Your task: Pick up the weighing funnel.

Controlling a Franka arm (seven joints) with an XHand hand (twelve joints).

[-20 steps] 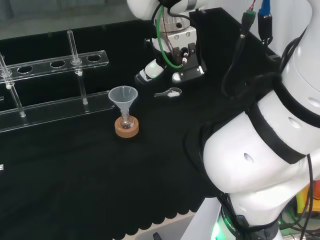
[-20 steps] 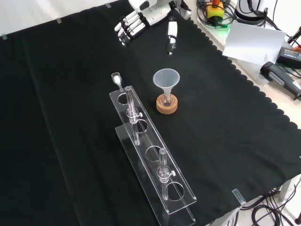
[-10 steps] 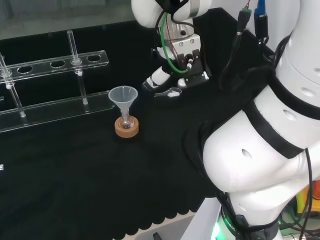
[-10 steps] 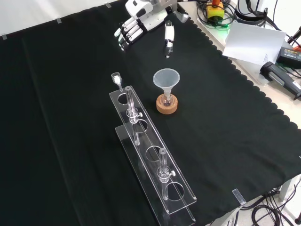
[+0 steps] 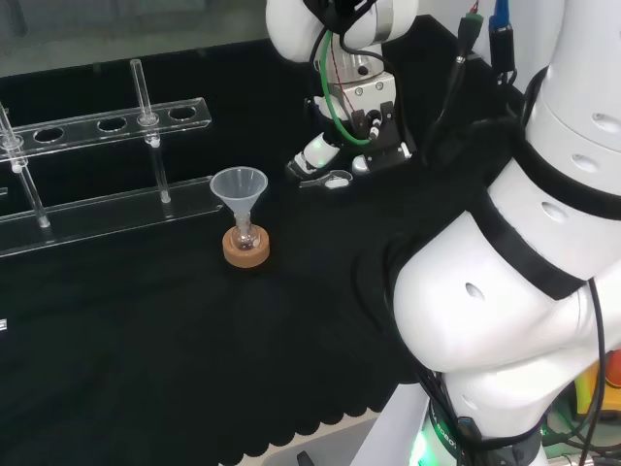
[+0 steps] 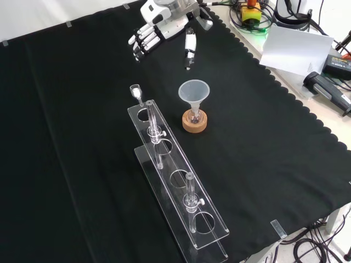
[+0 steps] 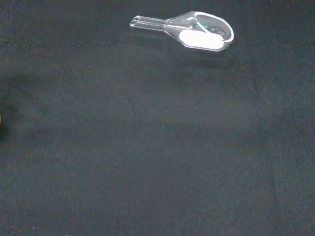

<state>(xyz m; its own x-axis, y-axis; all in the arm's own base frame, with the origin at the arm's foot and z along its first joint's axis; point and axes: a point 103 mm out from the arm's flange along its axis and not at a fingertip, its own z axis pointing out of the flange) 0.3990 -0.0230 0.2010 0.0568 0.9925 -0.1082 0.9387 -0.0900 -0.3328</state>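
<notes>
The weighing funnel (image 5: 328,180) lies flat on the tabletop (image 5: 146,340). In the head view it is near the funnel (image 5: 239,184), to the right of it and a little farther back. The robot hand (image 6: 153,30) hangs well above it, open, with the fingers (image 6: 140,41) almost straight, the thumb (image 6: 189,48) spread away from them, and nothing in its hold.

In the wrist view the piece has a white patch in its bowl. I cannot tell if this is powder or only a reflection.

I think the main risk is that the weighing funnel slides. It is smooth and looks light, so if one finger touches it before the thumb does, it can be pushed over the cloth or turned around instead of being pinched.

If the patch is powder, a pinch on the short stem alone could tilt the bowl and spill it.

A third risk is the funnel itself. It stands in a small flask (image 5: 245,231) on a cork ring (image 5: 245,250), so a wide sweep of the fingers toward it could knock it over.
</notes>
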